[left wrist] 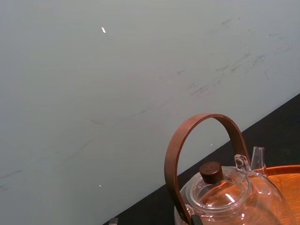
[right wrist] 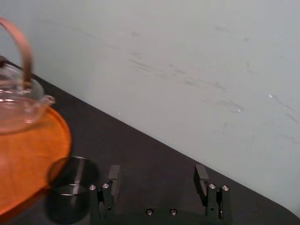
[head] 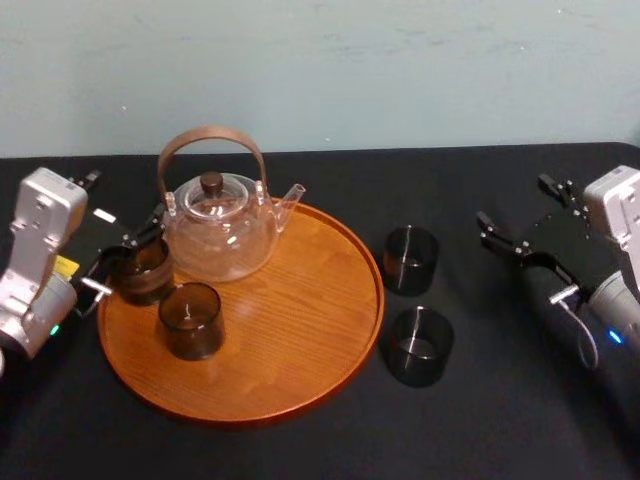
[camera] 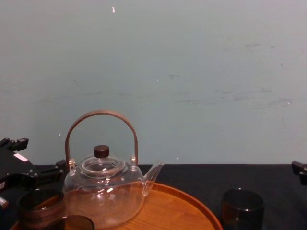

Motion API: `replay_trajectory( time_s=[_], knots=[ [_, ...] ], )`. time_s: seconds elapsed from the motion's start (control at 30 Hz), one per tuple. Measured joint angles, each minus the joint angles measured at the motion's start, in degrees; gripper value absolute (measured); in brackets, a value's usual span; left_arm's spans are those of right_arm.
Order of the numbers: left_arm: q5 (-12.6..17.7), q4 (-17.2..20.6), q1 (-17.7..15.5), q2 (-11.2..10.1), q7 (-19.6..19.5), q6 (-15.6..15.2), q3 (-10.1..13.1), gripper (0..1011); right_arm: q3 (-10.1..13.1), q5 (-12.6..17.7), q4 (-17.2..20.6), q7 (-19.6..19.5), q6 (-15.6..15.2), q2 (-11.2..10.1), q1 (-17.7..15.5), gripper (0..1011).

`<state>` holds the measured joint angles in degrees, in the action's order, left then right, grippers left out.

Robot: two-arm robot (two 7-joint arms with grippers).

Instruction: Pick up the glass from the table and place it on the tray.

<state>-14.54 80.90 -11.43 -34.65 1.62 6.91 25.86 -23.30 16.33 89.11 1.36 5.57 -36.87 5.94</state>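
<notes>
One glass (head: pixel 140 272) sits at the left rim of the tray (head: pixel 310 330), beside the teapot (head: pixel 220 225), w/ the left pincer (head: pixel 126 257) at it; it's open, not clamped. Looks like the reaching step. The right pincer (head: pixel 514 203) hangs apart over the tabletop (head: pixel 480 420), near two more tumblers (head: pixel 411 260). Next, prob.: right pincer reaches a glass on the table, grasps it.
</notes>
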Motion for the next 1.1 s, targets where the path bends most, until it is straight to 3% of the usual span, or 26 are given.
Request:
replay_trajectory(
  time_s=[0.2, 0.43, 0.63, 1.1],
  knots=[
    [0.0, 0.0, 0.0, 0.0, 0.0, 0.0, 0.0, 1001, 1.4, 0.8, 8.0, 1.0, -1.4, -2.0, -5.6, 1002],
    [0.0, 0.0, 0.0, 0.0, 0.0, 0.0, 0.0, 1001, 1.6, 1.4, 13.4, 2.9, -2.0, -2.7, -10.0, 1002],
    [0.0, 0.0, 0.0, 0.0, 0.0, 0.0, 0.0, 1001, 1.2, 1.6, 15.7, 4.6, -2.5, -2.6, -12.5, 1002],
    [0.0, 0.0, 0.0, 0.0, 0.0, 0.0, 0.0, 1001, 1.3, 3.5, 16.6, 9.1, -4.4, -1.4, -15.1, 1002]
  ],
)
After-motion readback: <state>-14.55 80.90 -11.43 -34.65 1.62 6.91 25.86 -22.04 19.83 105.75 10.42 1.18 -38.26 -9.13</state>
